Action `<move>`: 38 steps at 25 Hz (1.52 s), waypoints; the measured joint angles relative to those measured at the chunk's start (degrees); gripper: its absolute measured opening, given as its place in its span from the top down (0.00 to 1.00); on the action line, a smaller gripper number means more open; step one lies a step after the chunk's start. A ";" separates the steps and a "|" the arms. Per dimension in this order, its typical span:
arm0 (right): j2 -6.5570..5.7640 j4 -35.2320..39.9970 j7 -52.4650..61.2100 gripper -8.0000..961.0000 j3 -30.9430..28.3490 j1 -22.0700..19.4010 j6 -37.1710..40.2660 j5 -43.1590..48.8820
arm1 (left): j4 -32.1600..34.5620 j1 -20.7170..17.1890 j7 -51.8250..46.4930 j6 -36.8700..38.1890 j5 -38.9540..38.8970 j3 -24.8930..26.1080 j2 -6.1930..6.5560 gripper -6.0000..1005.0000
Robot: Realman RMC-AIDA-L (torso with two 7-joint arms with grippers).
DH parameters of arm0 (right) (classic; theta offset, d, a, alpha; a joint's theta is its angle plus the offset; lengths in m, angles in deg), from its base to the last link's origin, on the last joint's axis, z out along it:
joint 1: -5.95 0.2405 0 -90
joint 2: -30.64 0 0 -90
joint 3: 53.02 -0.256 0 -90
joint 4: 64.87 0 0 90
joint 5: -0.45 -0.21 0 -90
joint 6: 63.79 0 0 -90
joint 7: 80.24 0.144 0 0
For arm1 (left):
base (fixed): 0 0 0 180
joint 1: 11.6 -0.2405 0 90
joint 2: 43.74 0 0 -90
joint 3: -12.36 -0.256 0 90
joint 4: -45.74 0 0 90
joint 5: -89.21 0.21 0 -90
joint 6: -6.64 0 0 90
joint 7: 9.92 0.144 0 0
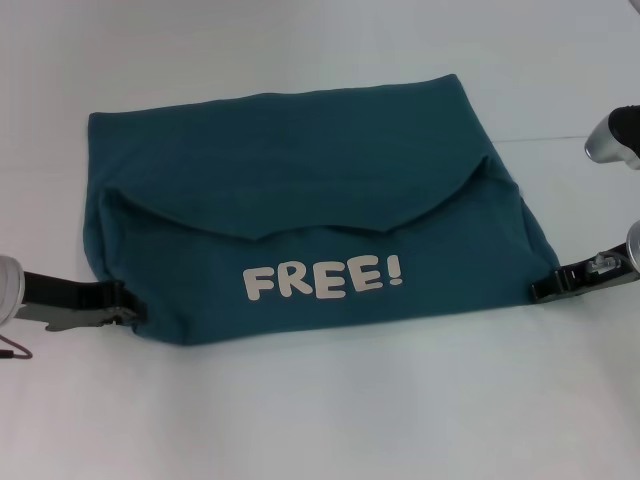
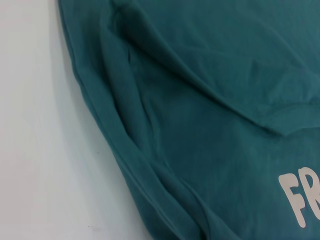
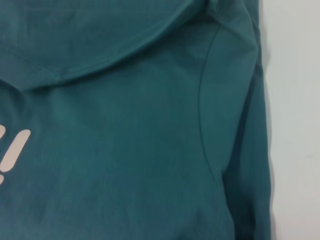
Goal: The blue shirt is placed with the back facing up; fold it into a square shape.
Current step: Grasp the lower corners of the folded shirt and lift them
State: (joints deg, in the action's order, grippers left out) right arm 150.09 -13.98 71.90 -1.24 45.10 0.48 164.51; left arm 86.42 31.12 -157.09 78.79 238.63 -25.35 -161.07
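The blue shirt (image 1: 300, 190) lies folded on the white table, roughly rectangular. A curved flap lies over its middle, and the white "FREE!" print (image 1: 325, 277) faces up on the near part. My left gripper (image 1: 128, 305) is at the shirt's near left edge, fingers closed on the cloth. My right gripper (image 1: 538, 290) is at the near right edge, still part open. The left wrist view shows the shirt's left edge folds (image 2: 150, 165). The right wrist view shows its right edge and a sleeve seam (image 3: 210, 115). Neither wrist view shows fingers.
The white table (image 1: 320, 420) surrounds the shirt on all sides. A silver and black part of the right arm (image 1: 615, 135) shows at the far right edge. A thin reddish cable (image 1: 15, 348) lies near the left arm.
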 joint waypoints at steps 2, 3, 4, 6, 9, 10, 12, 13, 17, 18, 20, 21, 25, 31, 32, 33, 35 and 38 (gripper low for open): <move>0.00 -0.17 0.01 0.31 0.00 0.12 -0.12 0.04 | 0.01 0.00 0.02 -0.04 -0.01 0.00 0.00 0.87; -0.01 -0.20 0.03 0.31 -0.01 0.14 -0.25 0.04 | 0.01 0.00 0.03 -0.06 -0.04 0.00 0.00 0.87; -0.01 -0.36 0.04 0.32 -0.03 0.17 -0.45 0.04 | 0.01 0.00 0.03 -0.08 -0.09 0.00 0.00 0.87; -0.05 -0.79 -0.04 0.32 -0.16 0.34 -0.72 0.01 | 0.01 -0.01 0.04 -0.08 -0.12 0.00 0.00 0.87; -0.37 -1.78 -0.32 0.33 -0.50 0.67 -1.11 -0.24 | 0.02 -0.01 0.04 -0.07 -0.14 0.00 0.00 0.87; -0.51 -2.08 -0.33 0.33 -0.57 0.76 -1.17 -0.30 | 0.02 -0.01 0.04 -0.06 -0.15 0.00 0.00 0.87; -0.69 -2.45 -0.32 0.37 -0.72 0.84 -1.22 -0.38 | 0.01 -0.01 0.05 -0.04 -0.17 0.00 0.00 0.87; -0.73 -2.56 -0.39 0.41 -0.94 0.85 -1.13 -0.44 | 0.02 -0.01 0.04 -0.04 -0.17 0.00 0.00 0.87; -0.72 -2.61 -0.89 0.55 -1.18 0.84 -0.75 -1.13 | 0.02 -0.01 0.05 -0.01 -0.18 0.00 0.00 0.87; -0.72 -2.60 -1.17 0.58 -1.21 0.83 -0.64 -1.66 | 0.02 -0.01 0.05 0.00 -0.18 0.00 0.00 0.87; -0.73 -2.36 -1.68 0.63 -1.21 0.80 -0.39 -2.71 | 0.01 -0.01 0.05 0.01 -0.18 0.00 0.00 0.87; -0.75 -2.16 -1.92 0.66 -1.22 0.78 -0.24 -3.07 | 0.01 -0.01 0.04 0.01 -0.18 0.00 0.00 0.87; -0.81 -1.81 -2.55 0.77 -1.25 0.78 0.01 -3.36 | -0.06 -0.01 0.09 0.01 -0.18 0.00 0.00 0.87; -0.92 0.11 -4.01 0.87 -1.34 0.82 2.02 -3.44 | -0.08 -0.25 0.21 -0.19 -0.18 0.06 0.19 0.87; -0.95 0.75 -4.44 0.87 -1.36 0.80 2.87 -3.45 | -0.08 -0.30 0.21 -0.20 -0.18 0.08 0.30 0.87; -0.98 1.39 -4.82 0.87 -1.38 0.76 3.74 -3.48 | -0.07 -0.33 0.22 -0.20 -0.18 0.09 0.40 0.87; -1.08 2.74 -5.69 0.87 -1.42 0.65 5.78 -3.49 | 0.02 -0.36 0.22 -0.22 -0.10 0.09 0.60 0.87; -1.33 4.18 -6.76 0.87 -1.42 0.65 8.74 -3.50 | 0.28 -0.45 0.21 -0.13 0.12 0.15 0.76 0.87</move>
State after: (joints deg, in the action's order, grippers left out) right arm 148.77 -9.80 65.14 -2.66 45.74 9.22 161.01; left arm 86.69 30.68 -156.88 78.65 238.75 -25.20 -160.30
